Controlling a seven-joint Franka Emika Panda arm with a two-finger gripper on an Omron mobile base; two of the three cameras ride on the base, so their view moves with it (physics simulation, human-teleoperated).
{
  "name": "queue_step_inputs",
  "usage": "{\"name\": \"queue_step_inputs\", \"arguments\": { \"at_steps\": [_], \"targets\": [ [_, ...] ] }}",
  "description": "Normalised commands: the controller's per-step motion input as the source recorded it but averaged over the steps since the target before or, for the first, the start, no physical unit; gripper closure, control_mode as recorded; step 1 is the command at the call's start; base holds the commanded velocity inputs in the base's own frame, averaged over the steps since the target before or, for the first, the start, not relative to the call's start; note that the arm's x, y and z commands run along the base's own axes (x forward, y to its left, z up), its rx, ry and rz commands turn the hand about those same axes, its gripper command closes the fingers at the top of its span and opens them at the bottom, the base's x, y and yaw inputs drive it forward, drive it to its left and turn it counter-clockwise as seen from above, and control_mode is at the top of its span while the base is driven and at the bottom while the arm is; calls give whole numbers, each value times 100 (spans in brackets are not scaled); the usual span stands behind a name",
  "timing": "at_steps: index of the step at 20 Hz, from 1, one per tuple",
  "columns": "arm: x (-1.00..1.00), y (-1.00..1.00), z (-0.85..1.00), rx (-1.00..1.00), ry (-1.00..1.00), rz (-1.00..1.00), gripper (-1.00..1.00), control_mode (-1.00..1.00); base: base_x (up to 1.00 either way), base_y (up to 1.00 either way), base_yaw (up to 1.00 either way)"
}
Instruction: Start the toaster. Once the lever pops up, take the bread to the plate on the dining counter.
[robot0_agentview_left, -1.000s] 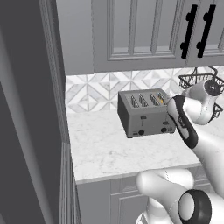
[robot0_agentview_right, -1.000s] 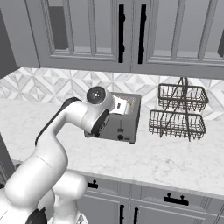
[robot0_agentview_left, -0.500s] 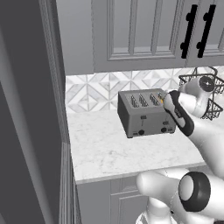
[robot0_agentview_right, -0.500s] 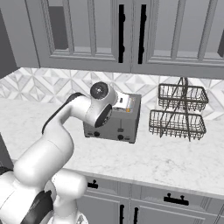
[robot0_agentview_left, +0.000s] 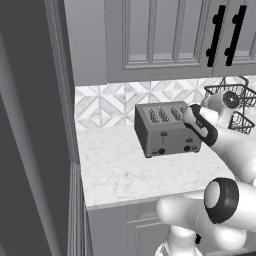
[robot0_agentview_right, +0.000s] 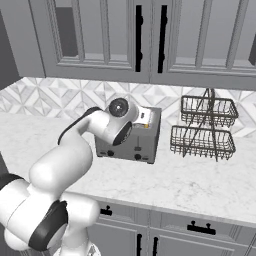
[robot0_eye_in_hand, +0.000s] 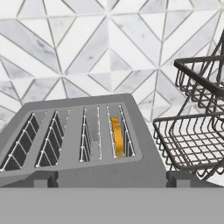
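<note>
The marble surface (robot0_agentview_left: 125, 170) carries the dark grey toaster (robot0_agentview_left: 165, 130) near the tiled wall, a two-tier wire rack (robot0_agentview_right: 202, 127) just to its right. The bread (robot0_eye_in_hand: 117, 136) sits down in the toaster's rightmost slot. The fingers are spread wide, holding nothing.

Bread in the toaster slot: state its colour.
Orange-yellow bread, best in the hand view, inside the dark grey toaster.

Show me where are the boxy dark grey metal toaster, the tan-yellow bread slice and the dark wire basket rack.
boxy dark grey metal toaster (robot0_agentview_left: 167, 137), left base view, front panel.
tan-yellow bread slice (robot0_eye_in_hand: 117, 136), hand view, top edge inside the slot.
dark wire basket rack (robot0_agentview_right: 202, 141), right base view, lower basket.
</note>
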Motion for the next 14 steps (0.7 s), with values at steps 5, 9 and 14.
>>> {"name": "queue_step_inputs", "arguments": {
  "at_steps": [5, 9, 14],
  "targets": [
    [18, -2, 0, 0, 6, 0, -100, -100, 0, 0, 0],
    [1, 0, 0, 0, 0, 0, -100, -100, 0, 0, 0],
    [0, 0, 0, 0, 0, 0, -100, -100, 0, 0, 0]
  ]
}}
